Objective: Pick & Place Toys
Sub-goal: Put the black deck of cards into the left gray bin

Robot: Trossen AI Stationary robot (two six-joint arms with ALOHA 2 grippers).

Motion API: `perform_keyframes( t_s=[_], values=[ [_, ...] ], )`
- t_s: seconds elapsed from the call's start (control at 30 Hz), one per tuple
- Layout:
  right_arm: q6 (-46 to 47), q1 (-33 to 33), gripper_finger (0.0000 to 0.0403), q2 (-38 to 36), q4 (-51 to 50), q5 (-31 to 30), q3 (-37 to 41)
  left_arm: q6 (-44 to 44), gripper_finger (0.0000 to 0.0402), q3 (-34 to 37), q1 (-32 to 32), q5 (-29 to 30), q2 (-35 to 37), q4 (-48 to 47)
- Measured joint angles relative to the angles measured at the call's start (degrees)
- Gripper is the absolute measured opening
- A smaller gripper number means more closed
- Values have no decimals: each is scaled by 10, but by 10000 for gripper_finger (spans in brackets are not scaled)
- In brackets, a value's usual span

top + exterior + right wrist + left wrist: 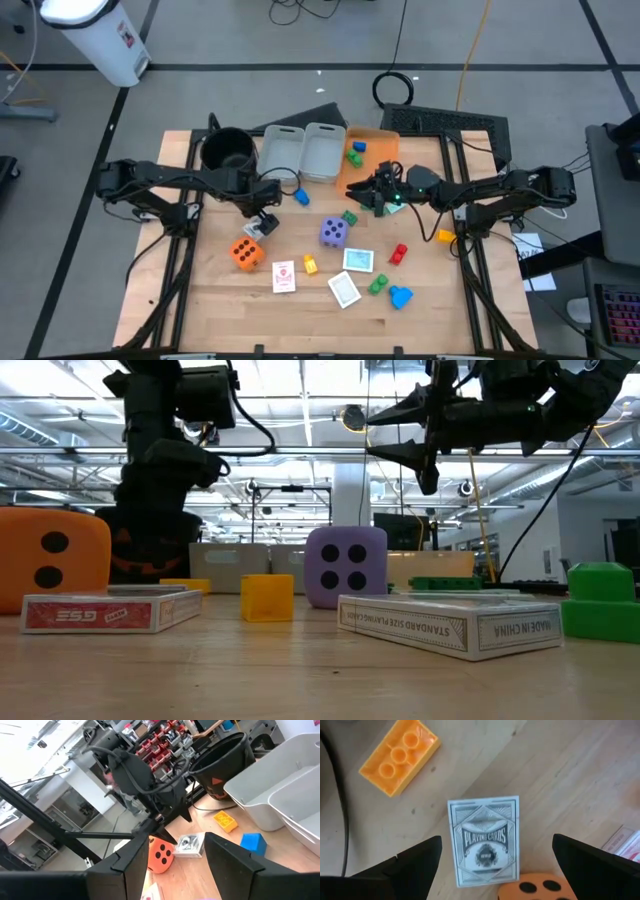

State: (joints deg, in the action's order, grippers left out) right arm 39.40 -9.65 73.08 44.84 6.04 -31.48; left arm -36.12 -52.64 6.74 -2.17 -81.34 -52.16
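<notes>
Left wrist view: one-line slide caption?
Open left gripper hovers over a grey playing-card box, orange brick and orange die nearby.

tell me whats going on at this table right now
Two robot arms are sorting small toys on a wooden table. The left gripper hangs open over a deck of playing cards lying flat next to the orange die, gripping nothing. The right gripper sits by the orange bin, which already holds a few blocks; I see nothing between its fingers. The purple die, more card boxes and blocks still lie on the table.
</notes>
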Motion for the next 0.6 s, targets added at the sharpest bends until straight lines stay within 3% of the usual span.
perform_keyframes(
  t_s=[0.6],
  values=[
    [0,0,187,0,-5,0,0,2,398,0,0,7,-1,5]
  ],
)
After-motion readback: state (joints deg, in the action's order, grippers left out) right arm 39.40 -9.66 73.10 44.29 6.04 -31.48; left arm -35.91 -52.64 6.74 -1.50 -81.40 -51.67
